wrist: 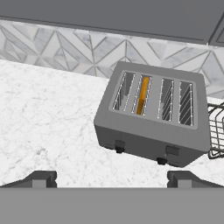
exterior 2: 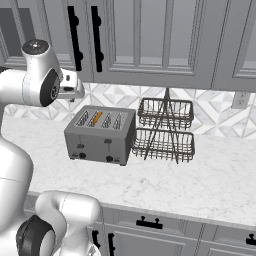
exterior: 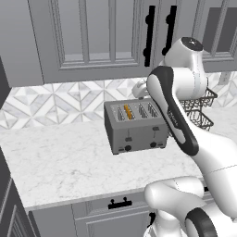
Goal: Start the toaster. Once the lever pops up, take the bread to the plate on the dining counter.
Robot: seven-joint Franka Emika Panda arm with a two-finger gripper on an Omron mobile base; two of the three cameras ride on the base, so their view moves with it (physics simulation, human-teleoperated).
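Gripper (wrist: 112,179) stands wide open, its two fingertips (wrist: 40,178) spread far apart, holding nothing and touching nothing. It hangs above and in front of the toaster (wrist: 153,122), well clear of it. The toaster sits on the marble worktop (exterior: 60,162) near the tiled wall. The bread (wrist: 142,95) stands sunk in the second slot from the toaster's left end. The left lever (wrist: 119,145) is low on the toaster's front. A wire rack (exterior 2: 165,130) stands just beside the toaster's right end.
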